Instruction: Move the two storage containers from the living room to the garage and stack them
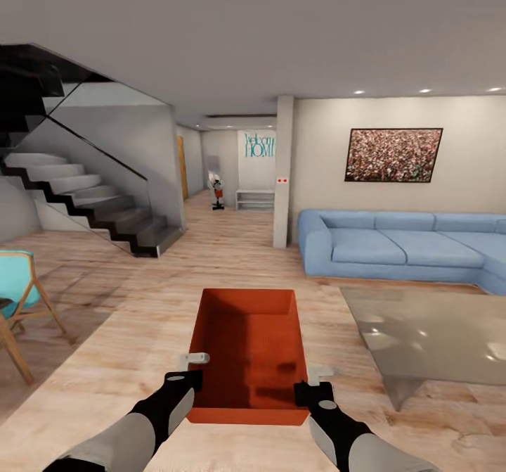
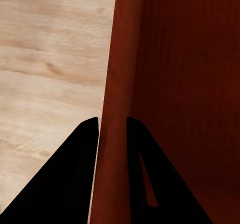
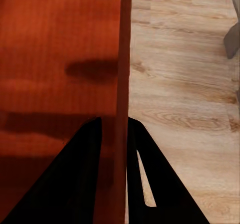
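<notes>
Container point(image 1: 249, 345) hangs between both claws: left claw point(image 1: 184, 380) clamped astride its left wall, right claw point(image 1: 313, 393) astride the right wall. Carry it level with matched grips; beyond lies the glass coffee table point(image 1: 429, 335), then the sofa point(image 1: 400, 247).

Right gripper point(image 3: 114, 134) clamps the orange-red container point(image 3: 60, 58) wall, one of its dark fingers point(image 3: 75, 174) inside, one outside over the light wood plank floor point(image 3: 185, 83)
</notes>
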Robot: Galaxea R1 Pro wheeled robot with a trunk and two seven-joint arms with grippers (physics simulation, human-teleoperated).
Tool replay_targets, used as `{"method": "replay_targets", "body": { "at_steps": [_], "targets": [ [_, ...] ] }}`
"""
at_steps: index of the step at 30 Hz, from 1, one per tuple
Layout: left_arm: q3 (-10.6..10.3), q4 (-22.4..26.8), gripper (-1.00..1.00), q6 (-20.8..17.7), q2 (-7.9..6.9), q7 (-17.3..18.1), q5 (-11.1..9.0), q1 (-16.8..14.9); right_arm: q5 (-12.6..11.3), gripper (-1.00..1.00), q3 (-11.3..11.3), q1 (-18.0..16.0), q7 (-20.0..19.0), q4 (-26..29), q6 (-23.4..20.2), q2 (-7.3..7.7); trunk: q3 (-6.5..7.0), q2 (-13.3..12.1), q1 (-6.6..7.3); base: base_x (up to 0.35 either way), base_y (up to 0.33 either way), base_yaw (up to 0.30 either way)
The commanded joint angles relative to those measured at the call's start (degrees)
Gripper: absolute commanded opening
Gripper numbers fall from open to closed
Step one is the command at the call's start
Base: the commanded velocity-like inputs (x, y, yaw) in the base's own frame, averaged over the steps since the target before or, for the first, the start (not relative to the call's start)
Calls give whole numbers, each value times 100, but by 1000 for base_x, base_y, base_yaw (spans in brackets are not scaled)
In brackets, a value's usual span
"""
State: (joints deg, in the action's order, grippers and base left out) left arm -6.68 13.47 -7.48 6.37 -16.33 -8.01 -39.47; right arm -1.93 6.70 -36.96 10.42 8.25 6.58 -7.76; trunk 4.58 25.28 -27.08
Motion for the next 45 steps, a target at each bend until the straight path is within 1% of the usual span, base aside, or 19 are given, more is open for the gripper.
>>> {"method": "replay_targets", "body": {
  "at_steps": [1,7,23,29,36,45],
  "targets": [
    [35,6,-100,-43,-13,-196,22,1,25,-100,-82,-4,-9,19,2,1,-2,5,-2,0,0,300],
    [35,6,-100,-43,-13,-196,22,1,31,-100,-82,-4,-7,19,6,-3,-4,5,-2,92,0,213],
    [35,6,-100,-43,-17,-196,21,1,24,-100,-80,-4,-12,19,-39,-6,-4,5,-2,315,0,4],
    [35,6,-100,-43,-30,-196,21,1,26,-100,-81,-4,7,19,15,-6,-4,5,-2,321,0,0],
    [35,6,-100,-43,-47,-196,21,1,95,-100,-74,-4,25,19,34,-2,-4,5,-2,320,0,0],
    [35,6,-100,-43,-73,-196,19,1,47,-100,-62,-4,30,19,44,-6,-4,5,-2,320,0,0]
  ]
}}
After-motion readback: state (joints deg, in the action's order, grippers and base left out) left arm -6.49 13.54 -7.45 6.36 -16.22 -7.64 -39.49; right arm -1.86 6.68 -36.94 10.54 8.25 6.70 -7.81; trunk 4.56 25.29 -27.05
